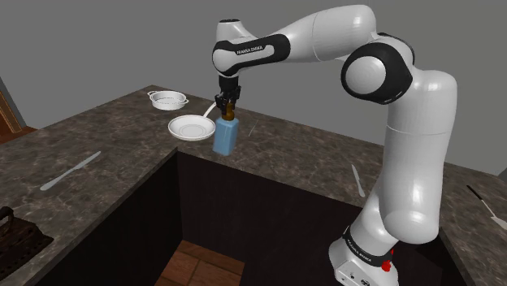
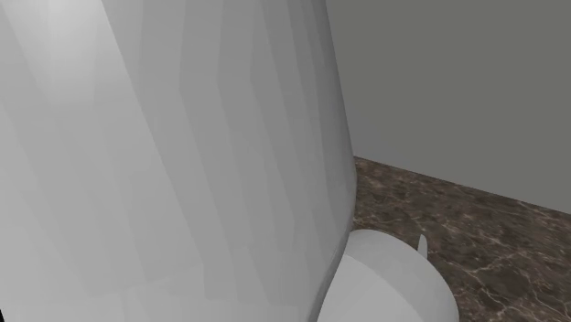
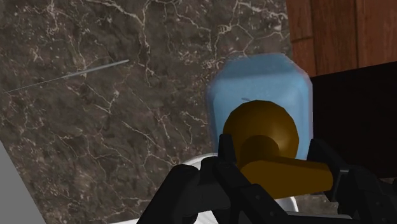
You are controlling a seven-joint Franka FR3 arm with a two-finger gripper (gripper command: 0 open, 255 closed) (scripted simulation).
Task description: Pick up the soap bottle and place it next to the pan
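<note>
While its 2 black fingers clamp the brown pump (image 3: 264, 137), the gripper (image 1: 229, 103) holds the blue soap bottle (image 1: 225, 136) at the counter's (image 1: 106, 134) near edge, just right of the white pan (image 1: 191, 127); I'd judge the carry is in hand. Next it should go down onto bare counter beside the white pan (image 1: 169, 99), keeping off the dark recess (image 1: 244, 211) below.

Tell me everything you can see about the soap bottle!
The soap bottle has a see-through blue body and a brown pump top with a spout. It is upright at the edge of the dark veined counter, close beside a white pan. The black gripper reaches from above and clasps its pump between its fingers.
</note>
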